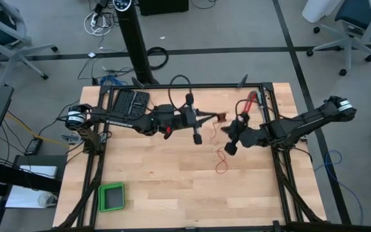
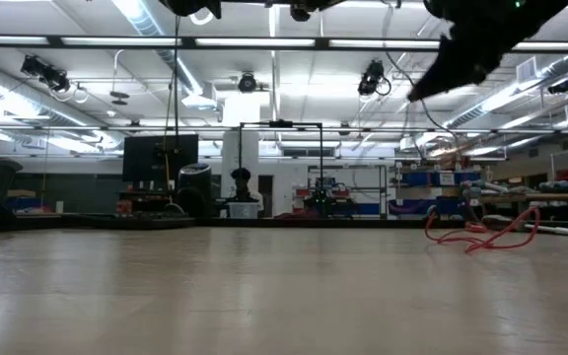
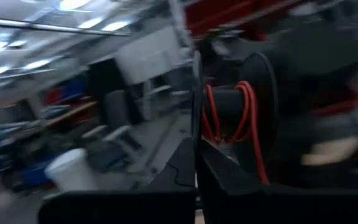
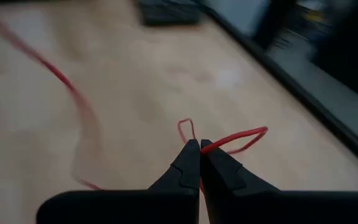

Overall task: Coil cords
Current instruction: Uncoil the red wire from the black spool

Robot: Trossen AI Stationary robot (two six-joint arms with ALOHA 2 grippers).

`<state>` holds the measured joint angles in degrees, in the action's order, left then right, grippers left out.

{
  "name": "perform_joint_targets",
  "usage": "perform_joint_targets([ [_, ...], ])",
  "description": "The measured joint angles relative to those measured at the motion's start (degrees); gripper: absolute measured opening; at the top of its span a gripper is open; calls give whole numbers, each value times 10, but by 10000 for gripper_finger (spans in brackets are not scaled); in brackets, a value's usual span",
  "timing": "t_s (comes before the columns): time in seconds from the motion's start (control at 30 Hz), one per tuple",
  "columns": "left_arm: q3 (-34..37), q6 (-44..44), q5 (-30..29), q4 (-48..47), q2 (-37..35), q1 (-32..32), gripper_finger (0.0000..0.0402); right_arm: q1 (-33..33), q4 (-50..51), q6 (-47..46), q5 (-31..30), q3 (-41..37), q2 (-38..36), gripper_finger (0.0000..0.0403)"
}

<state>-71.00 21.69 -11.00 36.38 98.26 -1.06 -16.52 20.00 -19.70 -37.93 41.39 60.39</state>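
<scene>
A thin red cord (image 1: 221,161) lies in loose loops on the wooden table right of centre, and also shows in the low view (image 2: 481,235). Part of the cord is wound on a small black spool (image 3: 232,109), which sits at the tip of my left gripper (image 1: 216,117) above the table's middle. My left gripper (image 3: 197,158) is shut on that spool. My right gripper (image 1: 228,148) hovers just right of it, over the loose loops. In its wrist view my right gripper (image 4: 200,149) is shut on a strand of the cord. My left gripper pinches the rim of the spool's near flange (image 3: 196,124) between its two fingertips. The fingers lie roughly level and come from the table's left. The spool is lifted clear of the table, with red turns around its hub (image 3: 246,106). My right gripper pinches one strand of the red cord (image 4: 207,146) at its fingertips. It slants downward from the table's right. Beyond the tips the cord bends into slack loops (image 4: 244,138) over the table.
A red-handled hand tool (image 1: 248,103) lies near the far right. A black keyboard-like slab (image 1: 131,102) sits at the far left and a green tray (image 1: 111,196) at the near left. Black frame rails (image 1: 272,122) border the table.
</scene>
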Motion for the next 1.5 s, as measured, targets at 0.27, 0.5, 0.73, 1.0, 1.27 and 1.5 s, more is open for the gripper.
perform_joint_targets([
  [0.27,0,6,-133,-59,0,-28,3,-8,-186,149,255,0,2,2],
  [0.5,0,-7,-147,-240,0,-39,4,-17,-282,206,335,0,-42,2],
  [0.73,0,-10,-146,-437,0,-26,5,-19,-295,231,284,0,-120,2],
  [1.0,0,-37,-102,-596,0,2,5,-26,-148,218,9,0,-197,2],
  [1.27,0,-39,124,-557,0,18,5,-14,61,43,-120,0,-188,2],
  [1.5,0,-39,188,-376,0,17,5,-12,119,-54,-105,0,-123,2],
])
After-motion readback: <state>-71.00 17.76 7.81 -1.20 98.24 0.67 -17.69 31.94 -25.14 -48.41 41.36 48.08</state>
